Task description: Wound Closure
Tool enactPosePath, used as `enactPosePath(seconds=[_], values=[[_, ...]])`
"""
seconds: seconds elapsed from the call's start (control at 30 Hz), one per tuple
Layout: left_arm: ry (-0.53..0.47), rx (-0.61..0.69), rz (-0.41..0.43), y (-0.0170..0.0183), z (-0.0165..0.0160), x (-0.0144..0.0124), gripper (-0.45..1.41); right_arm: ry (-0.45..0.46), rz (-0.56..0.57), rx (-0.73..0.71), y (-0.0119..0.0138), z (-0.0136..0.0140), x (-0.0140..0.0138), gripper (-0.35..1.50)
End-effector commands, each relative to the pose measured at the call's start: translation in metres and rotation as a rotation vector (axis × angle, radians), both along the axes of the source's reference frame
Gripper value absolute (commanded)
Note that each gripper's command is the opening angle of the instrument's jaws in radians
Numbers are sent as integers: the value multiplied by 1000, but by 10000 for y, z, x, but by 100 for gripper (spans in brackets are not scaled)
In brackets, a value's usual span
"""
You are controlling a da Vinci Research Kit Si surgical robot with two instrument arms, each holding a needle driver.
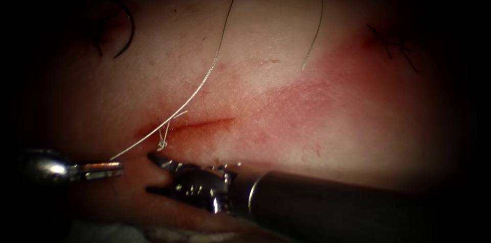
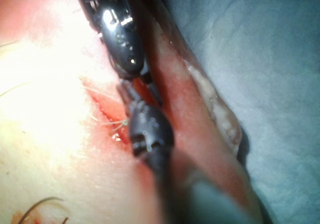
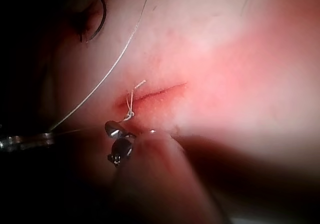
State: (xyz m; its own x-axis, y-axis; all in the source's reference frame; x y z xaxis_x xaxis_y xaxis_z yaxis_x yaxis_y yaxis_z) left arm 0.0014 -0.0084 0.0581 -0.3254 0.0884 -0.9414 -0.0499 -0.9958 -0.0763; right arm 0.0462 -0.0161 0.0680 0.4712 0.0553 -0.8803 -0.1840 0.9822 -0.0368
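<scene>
- Cut [image 1: 197, 124] carries a knot [image 1: 162, 144] at its left end, with short tails. The risk, to my eye: the left tool [image 1: 105, 170], clamped on the thread [image 1: 204, 76], could tug and tear tissue [image 1: 286, 105].
- The right tool [image 1: 156, 174], jaws apart and holding nothing, sits just below that knot.
- The needle [image 1: 124, 30] lies loose on the tissue, well up-left of the cut.

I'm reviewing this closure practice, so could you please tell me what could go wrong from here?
1. The left hand holds the thread taut near the knot; a hard pull might tear the tissue at the cut.
2. The right hand is open beside the knot and could snag it.
3. The needle lies loose on the tissue.
</scene>
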Motion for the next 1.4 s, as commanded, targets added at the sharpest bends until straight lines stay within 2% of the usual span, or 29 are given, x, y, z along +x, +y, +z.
enactPosePath(seconds=[0.03,0.5,0.63,0.8,1.23,1.3,1.4], values=[[-2,4,1,-5,6,-5,-45,2,0,5,-1,3,5,142],[-3,15,-8,-2,7,-7,-45,-26,43,3,13,2,17,143],[-4,15,-8,-4,6,-9,-45,-27,56,2,18,2,29,145],[-9,18,-3,-9,2,-10,-45,-33,72,-2,30,15,50,147],[-14,26,0,-9,-8,-11,-45,-36,50,-28,34,20,68,147],[-14,26,0,-9,-8,-12,-45,-29,43,-26,33,20,69,142],[-16,26,1,-10,-8,-13,-45,-35,15,-17,31,19,70,115]])
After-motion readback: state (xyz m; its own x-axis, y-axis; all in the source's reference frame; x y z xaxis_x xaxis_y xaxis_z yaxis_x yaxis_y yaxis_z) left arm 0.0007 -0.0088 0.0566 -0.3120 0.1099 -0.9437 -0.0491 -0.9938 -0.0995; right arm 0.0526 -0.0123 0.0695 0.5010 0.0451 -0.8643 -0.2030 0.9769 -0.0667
